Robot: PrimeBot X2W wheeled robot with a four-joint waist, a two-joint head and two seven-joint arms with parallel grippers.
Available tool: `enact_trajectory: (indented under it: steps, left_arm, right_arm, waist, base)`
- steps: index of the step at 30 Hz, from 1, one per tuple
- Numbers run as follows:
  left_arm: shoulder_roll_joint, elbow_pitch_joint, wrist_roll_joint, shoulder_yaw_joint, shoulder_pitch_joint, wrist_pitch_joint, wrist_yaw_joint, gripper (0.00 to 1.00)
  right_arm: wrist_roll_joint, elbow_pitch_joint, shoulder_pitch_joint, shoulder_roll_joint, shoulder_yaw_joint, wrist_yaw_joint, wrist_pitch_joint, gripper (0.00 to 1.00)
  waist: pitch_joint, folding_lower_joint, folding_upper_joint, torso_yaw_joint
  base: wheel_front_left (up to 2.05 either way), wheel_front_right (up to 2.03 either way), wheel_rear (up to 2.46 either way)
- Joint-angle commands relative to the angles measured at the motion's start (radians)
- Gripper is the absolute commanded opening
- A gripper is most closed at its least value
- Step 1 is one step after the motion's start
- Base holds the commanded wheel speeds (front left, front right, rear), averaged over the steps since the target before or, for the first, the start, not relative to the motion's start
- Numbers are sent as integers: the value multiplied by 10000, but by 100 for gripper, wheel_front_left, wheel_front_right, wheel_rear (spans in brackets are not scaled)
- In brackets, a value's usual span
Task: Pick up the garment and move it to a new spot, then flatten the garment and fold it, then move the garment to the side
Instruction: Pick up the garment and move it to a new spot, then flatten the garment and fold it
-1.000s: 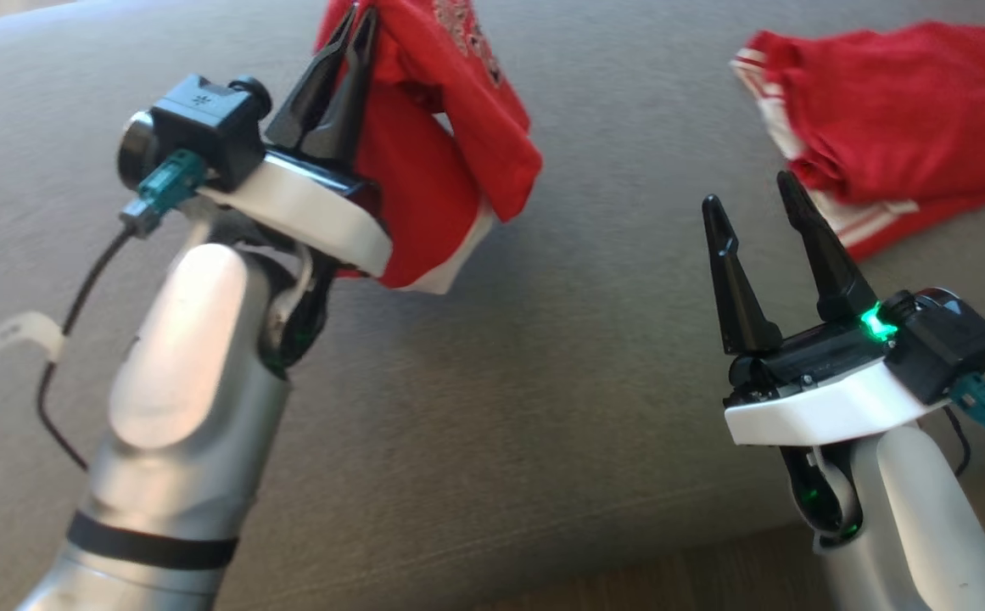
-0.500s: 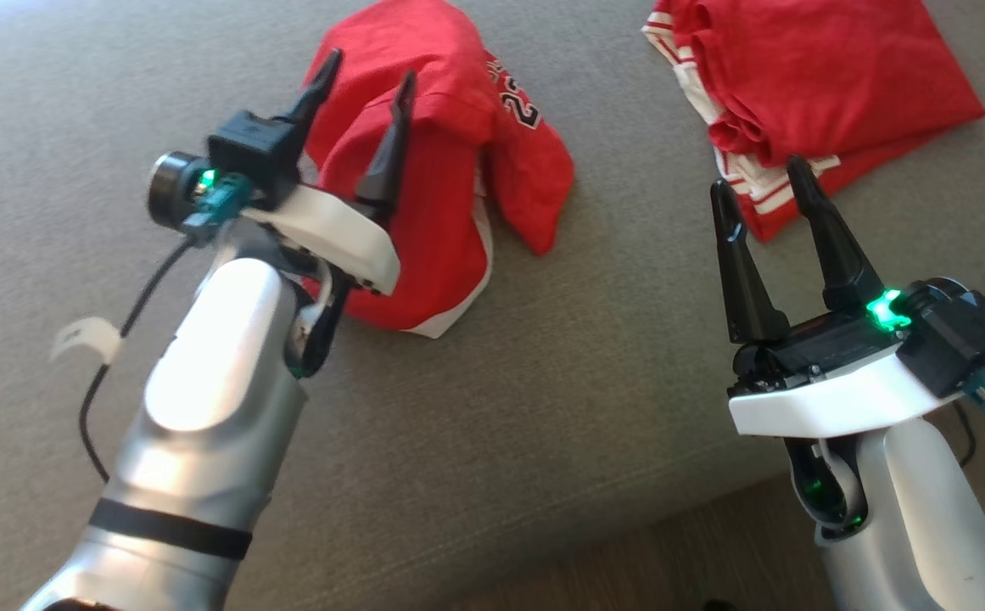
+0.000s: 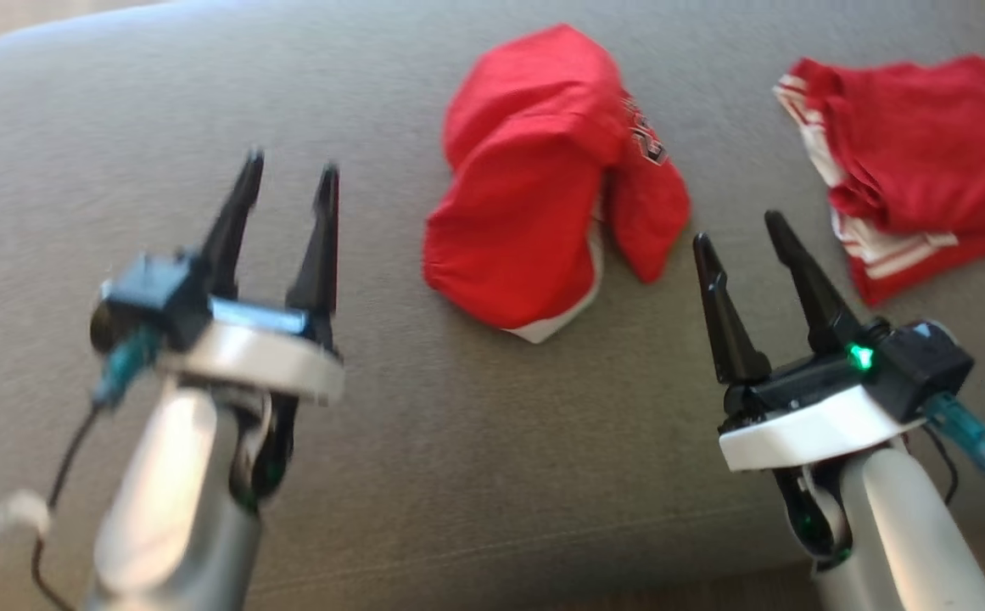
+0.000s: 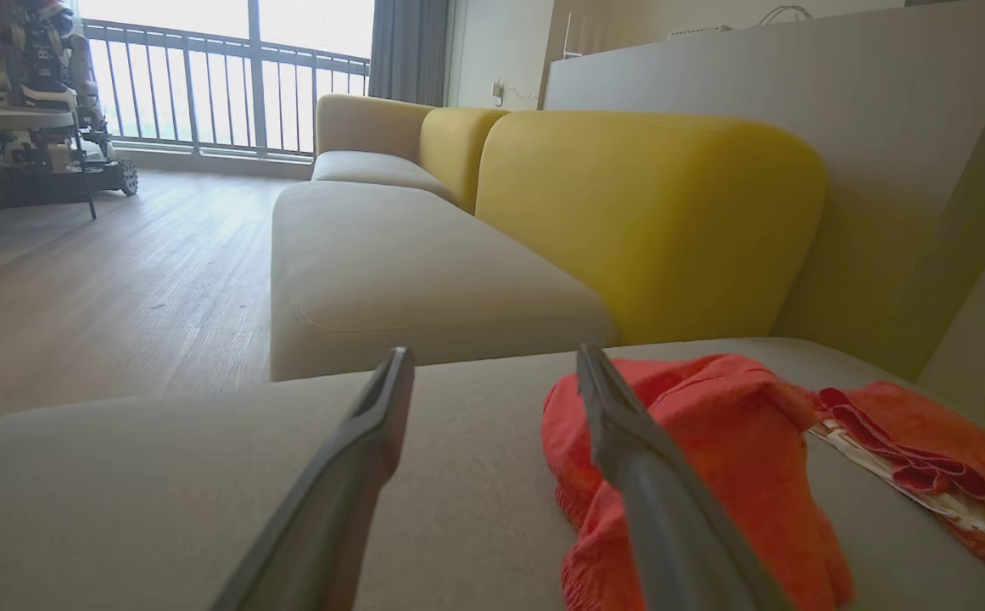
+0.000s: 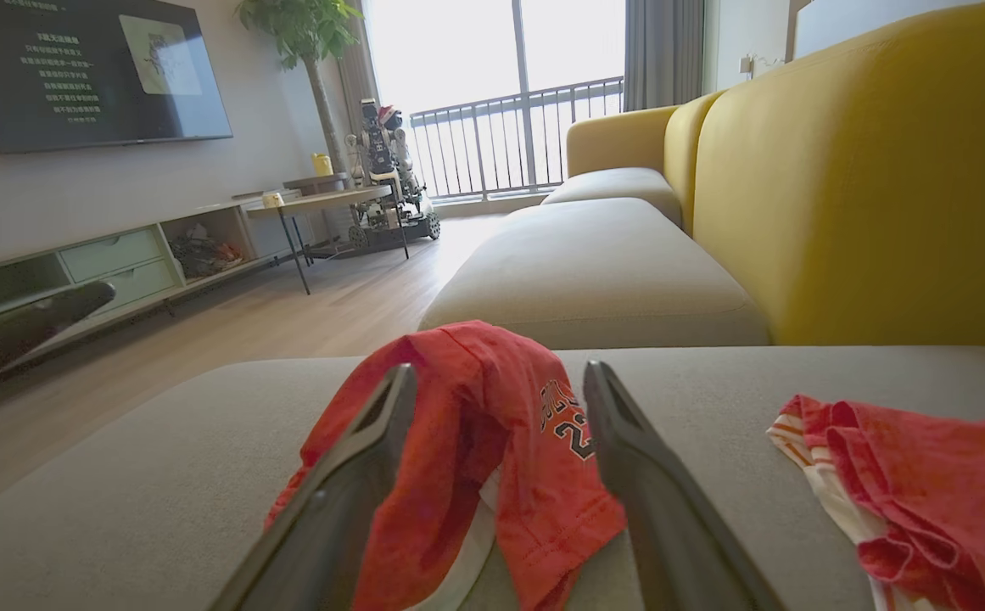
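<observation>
The garment [image 3: 543, 191] is a red jersey with white trim and a black number, lying crumpled in a heap on the grey cushion [image 3: 458, 424]. It also shows in the left wrist view [image 4: 713, 458] and the right wrist view [image 5: 475, 441]. My left gripper [image 3: 288, 170] is open and empty, well to the left of the heap and apart from it. My right gripper [image 3: 738, 229] is open and empty, just to the right of the heap's near corner, not touching it.
A second red garment with white stripes [image 3: 908, 170] lies folded at the far right of the cushion. Behind stand yellow backrests [image 4: 653, 212] and another seat cushion [image 5: 602, 263]. Wooden floor [image 4: 102, 280] lies past the cushion's left edge.
My left gripper opened and let the garment drop onto the cushion, then drew back to the left, away from it. The head camera shifted. My right gripper stayed open.
</observation>
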State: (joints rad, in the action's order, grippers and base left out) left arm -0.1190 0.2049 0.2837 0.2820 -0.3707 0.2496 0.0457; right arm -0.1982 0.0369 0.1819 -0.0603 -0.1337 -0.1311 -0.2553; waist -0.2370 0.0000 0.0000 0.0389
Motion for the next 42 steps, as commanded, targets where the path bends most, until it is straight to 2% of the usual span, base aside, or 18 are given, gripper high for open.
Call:
enact_trajectory:
  steps: [1,7,11,16,21,31,39,40,41,42]
  left_arm:
    - [-125,-455,-76,-402,-58,119,36,100]
    - [441,-1173,-189,-959,1566,120,45,100]
    - [624,-1218,-171,-1222,1998,121,113,100]
    - [676,-1136,-277,-1192,2019,121,269,100]
    - [684,-1133,-110,-976,1999,121,219,100]
    - [686,-1074,76,-523,1580,122,104,100]
    - [687,-976,222,-392,1478,122,79,100]
    - [687,-972,304,-388,1481,122,65,100]
    - [687,-959,337,-373,1482,122,57,100]
    - [687,-938,345,-357,1486,122,51,100]
  right_arm:
    - [86,-248,-29,100,-195,4,-64,100]
    - [172,223,-304,100,82,4,-50,100]
    - [270,524,-338,100,253,4,53,100]
    - [451,953,-301,101,686,4,202,100]
    - [959,1666,44,101,937,4,638,100]
    - [2125,3729,1674,89,1630,4,1056,100]
    - [2682,5345,2310,47,2017,4,905,100]
    - [2698,5551,2379,48,2095,4,872,62]
    - [2723,5732,2443,49,2169,4,820,4]
    - [2752,5896,2499,49,2237,4,749,0]
  waist:
    - [346,0,0,-425]
    - [596,0,0,-978]
    - [609,0,0,-1214]
    - [589,0,0,-1469]
    - [432,0,0,-1670]
    - [-377,0,0,-2194]
    - [-457,0,0,-2446]
    - [-433,0,0,-2462]
    - [-401,0,0,-2476]
    - [-351,0,0,-2484]
  base:
    - [0,0,0]
    - [0,0,0]
    - [0,0,0]
    - [0,0,0]
    - [0,0,0]
    - [0,0,0]
    - [0,0,0]
    - [0,0,0]
    - [0,0,0]
    - [0,0,0]
